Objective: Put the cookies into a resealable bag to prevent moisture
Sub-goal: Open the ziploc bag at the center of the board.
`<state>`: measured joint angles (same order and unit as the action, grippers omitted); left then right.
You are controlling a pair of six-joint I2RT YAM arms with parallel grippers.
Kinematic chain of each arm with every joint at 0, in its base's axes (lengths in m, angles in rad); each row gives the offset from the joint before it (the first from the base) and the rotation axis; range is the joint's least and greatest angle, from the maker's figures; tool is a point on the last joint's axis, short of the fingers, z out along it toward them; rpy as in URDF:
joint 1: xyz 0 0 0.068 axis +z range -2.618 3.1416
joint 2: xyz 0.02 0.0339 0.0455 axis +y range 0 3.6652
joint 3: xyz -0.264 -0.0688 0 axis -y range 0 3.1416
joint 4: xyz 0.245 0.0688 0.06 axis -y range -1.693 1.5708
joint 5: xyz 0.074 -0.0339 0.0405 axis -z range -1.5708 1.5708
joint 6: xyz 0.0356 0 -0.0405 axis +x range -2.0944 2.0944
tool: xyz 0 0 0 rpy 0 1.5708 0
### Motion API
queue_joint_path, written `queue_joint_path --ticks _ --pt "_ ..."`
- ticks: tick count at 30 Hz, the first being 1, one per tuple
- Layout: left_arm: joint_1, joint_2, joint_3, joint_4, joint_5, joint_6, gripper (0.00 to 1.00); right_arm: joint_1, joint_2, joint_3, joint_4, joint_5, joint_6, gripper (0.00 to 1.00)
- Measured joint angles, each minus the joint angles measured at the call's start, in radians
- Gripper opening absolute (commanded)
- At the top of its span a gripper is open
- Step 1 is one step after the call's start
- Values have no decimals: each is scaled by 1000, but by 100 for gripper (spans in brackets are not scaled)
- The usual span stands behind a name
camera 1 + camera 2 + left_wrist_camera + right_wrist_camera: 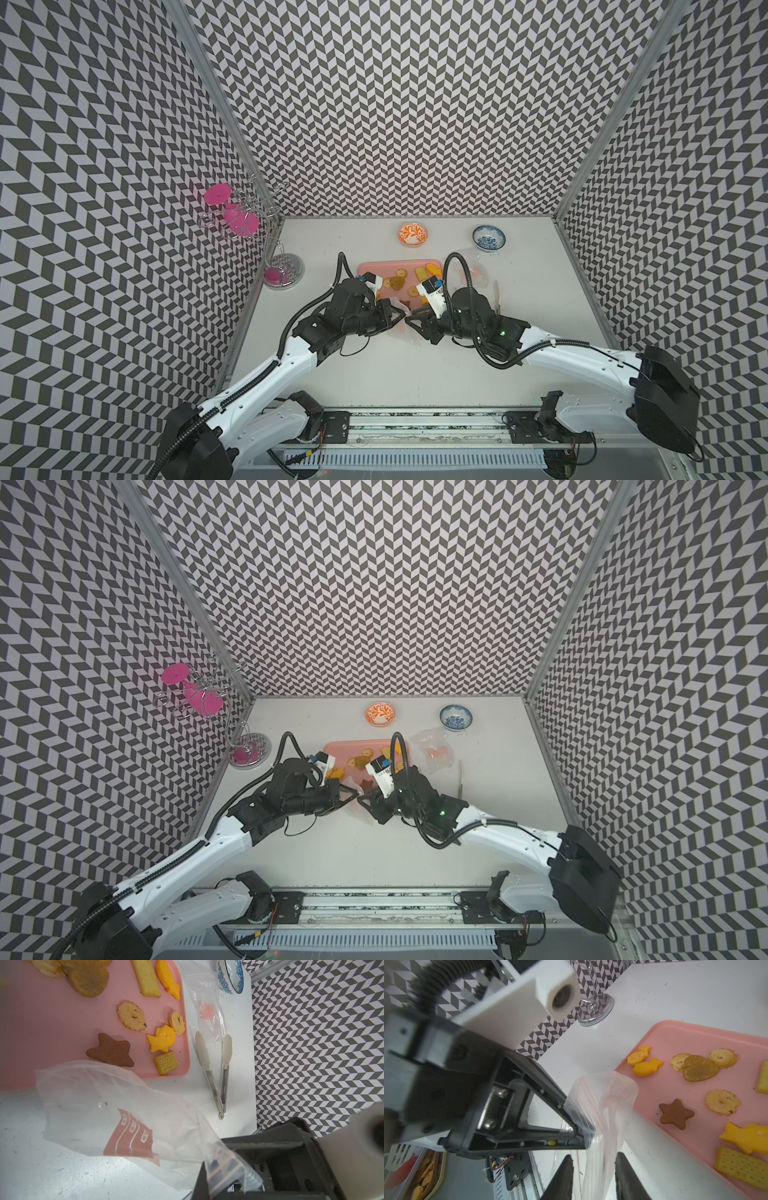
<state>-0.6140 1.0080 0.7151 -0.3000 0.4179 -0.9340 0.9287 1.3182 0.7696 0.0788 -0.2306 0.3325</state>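
The left tool (582, 1136) is pressed together on the rim of the clear resealable bag (116, 1105), holding it at the near edge of the pink tray (52, 1032). The right tool (593, 1156) faces it with fingers spread, and the bag's film hangs between them. The cookies (162, 1041) lie on the tray in the middle of the desk (62, 1167), the dark star (111, 1051) nearest the bag. A pair of tongs (216, 1076) lies right of the tray.

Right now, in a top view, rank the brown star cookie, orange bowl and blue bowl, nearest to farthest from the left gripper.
1. Brown star cookie, on the pink tray beside the left gripper.
2. Orange bowl, far back.
3. Blue bowl, back right.
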Motion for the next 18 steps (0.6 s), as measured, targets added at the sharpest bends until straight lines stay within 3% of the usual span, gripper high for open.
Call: queue_joint_path --ticks 5,9,14,18 --pt "23 0 0 -1 31 18 0 -10 25 -1 -5 -40 10 13" --pt "39 3 2 -29 31 60 0 -23 8 -14 5 -51 45 7" --pt "41 67 40 -142 -43 166 0 -28 -39 -35 5 -30 138 2" --pt "36 122 99 -238 -140 256 6 -29 -67 -66 33 -6 228 1"
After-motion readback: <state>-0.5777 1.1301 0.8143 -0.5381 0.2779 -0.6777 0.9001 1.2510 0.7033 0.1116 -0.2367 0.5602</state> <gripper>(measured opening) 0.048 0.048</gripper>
